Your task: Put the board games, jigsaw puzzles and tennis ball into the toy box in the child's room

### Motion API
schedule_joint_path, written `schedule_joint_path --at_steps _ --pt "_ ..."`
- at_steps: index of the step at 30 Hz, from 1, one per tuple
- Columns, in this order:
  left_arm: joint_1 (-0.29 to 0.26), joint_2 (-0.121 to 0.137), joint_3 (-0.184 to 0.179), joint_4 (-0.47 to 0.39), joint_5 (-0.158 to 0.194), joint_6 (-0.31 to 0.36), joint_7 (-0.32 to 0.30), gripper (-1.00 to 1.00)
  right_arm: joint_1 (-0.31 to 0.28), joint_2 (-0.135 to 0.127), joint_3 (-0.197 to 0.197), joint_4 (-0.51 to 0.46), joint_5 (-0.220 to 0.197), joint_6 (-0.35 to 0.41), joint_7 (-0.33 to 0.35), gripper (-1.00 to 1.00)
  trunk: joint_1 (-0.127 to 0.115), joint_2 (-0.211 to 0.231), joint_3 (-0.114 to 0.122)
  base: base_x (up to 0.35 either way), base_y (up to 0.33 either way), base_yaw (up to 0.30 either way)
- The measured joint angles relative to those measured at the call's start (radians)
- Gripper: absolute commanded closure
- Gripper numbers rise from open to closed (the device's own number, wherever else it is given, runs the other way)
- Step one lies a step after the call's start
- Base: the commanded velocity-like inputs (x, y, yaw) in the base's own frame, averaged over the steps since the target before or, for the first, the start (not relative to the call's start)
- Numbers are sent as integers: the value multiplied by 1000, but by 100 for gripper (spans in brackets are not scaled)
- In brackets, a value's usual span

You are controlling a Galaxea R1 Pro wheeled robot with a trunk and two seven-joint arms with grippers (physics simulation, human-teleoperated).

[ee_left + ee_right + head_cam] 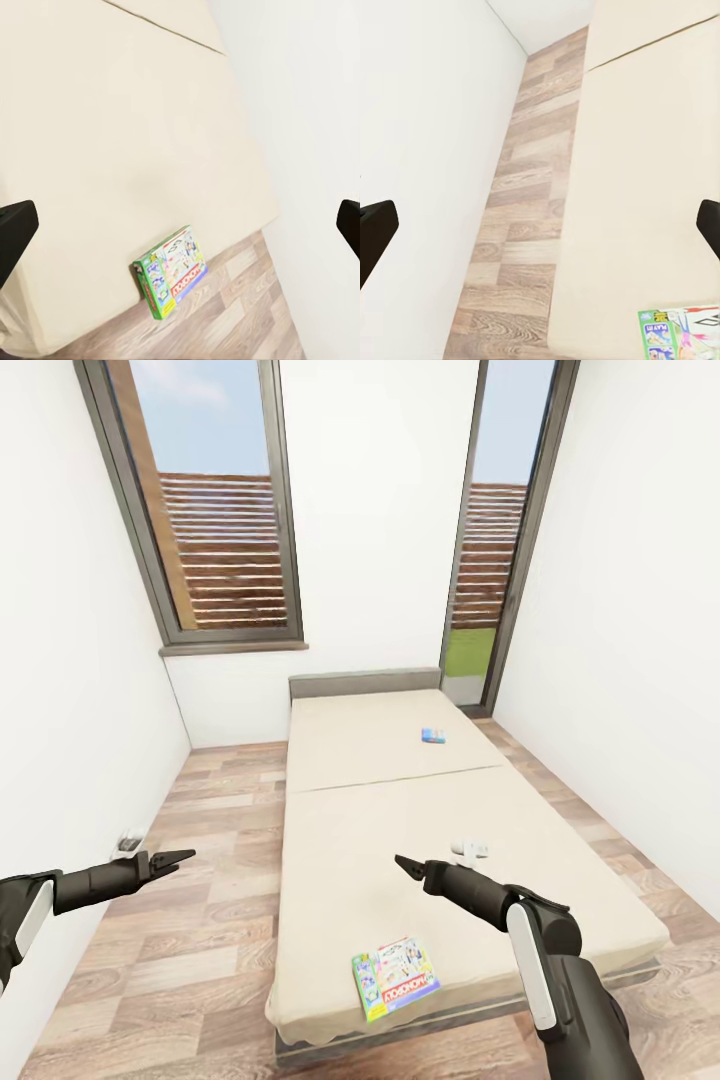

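The Monopoly board game (396,978) lies flat at the near-left corner of the bed (400,830), close to the mattress edge, below and slightly left of the right hand (408,865). That hand hovers over the middle of the mattress with its fingers parted and nothing between them. A second, smaller blue board game (433,736) rests well away on the far half of the bed, near the headboard (365,682). A small white part of the robot's own wrist shows just beside the right hand. The left hand (178,858) is out over the wood floor (215,860) left of the bed, also spread open and empty. The floor strip between the bed and the left wall (70,690) is open; on the bed's right side the floor strip is narrower.
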Motion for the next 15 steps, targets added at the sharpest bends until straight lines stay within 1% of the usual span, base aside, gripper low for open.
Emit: schedule_joint_path --at_steps 7,15 --pt "0 0 0 -1 0 1 0 -100 0 -1 2 -3 -1 0 0 -100 27 -49 -22 -116 0 0" --pt "0 -1 0 -1 0 2 0 -100 0 0 6 -5 2 -1 -1 -100 58 -105 -47 -31 0 0"
